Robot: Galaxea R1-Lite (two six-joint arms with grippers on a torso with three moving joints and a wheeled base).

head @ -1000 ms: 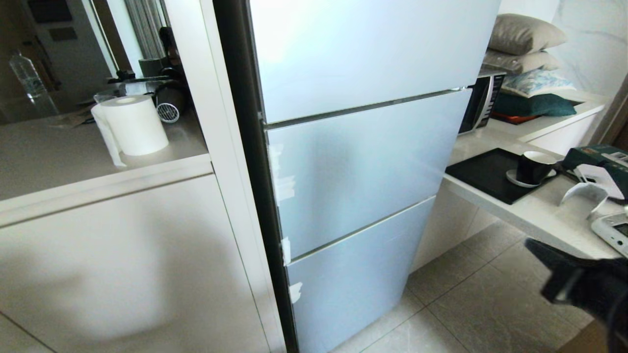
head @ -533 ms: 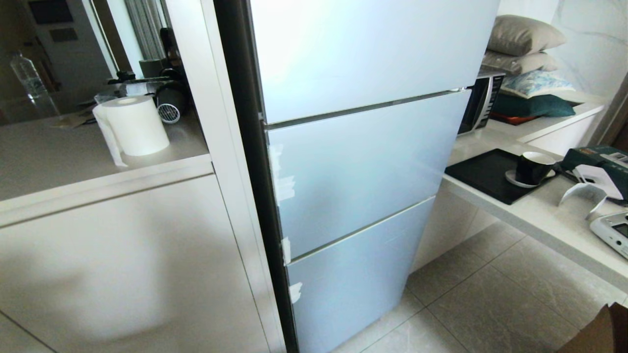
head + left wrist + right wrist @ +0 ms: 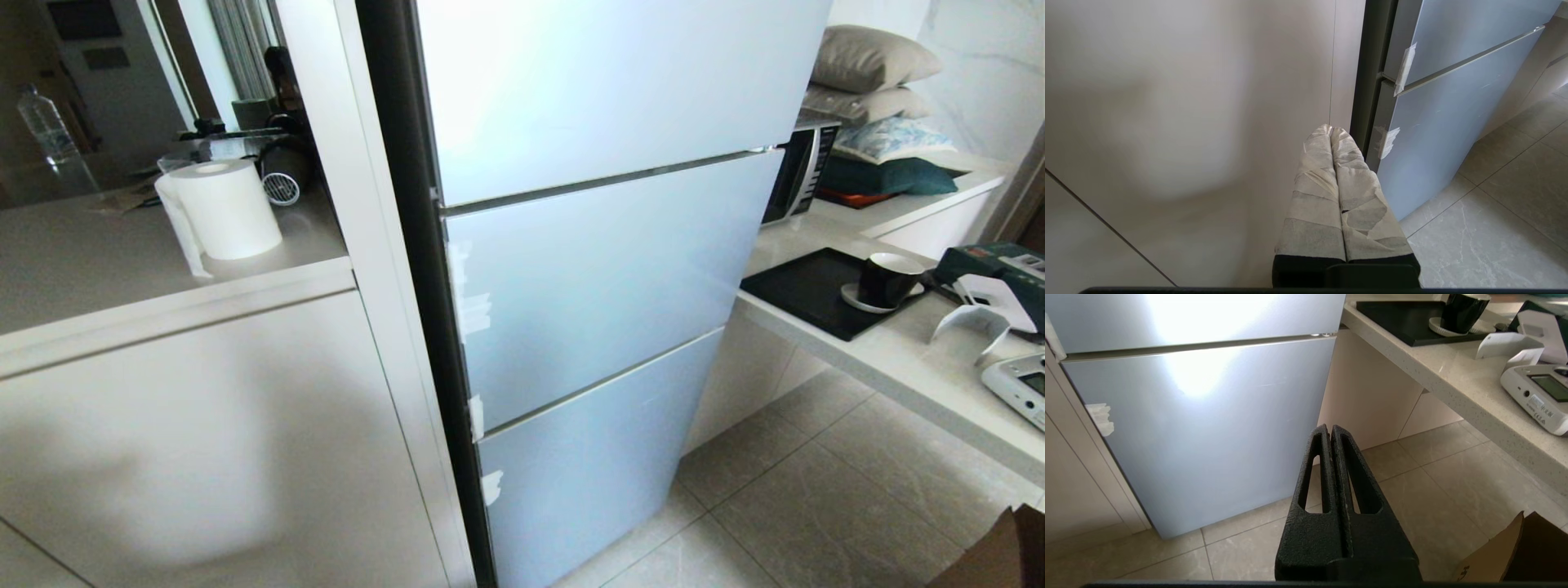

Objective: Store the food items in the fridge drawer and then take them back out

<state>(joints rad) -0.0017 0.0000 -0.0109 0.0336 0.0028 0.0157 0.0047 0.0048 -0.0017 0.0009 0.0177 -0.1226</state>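
Fridge (image 3: 604,269) closed; both grippers' fingers (image 3: 1331,435) pressed together, empty.

The fridge (image 3: 604,269) is seen fully shut, so its inside is hidden (drawer and food included). Its top and foot are cut off in the head view. A cardboard box (image 3: 1000,551) is clipped at the near right corner. Both arms are outside the head view.
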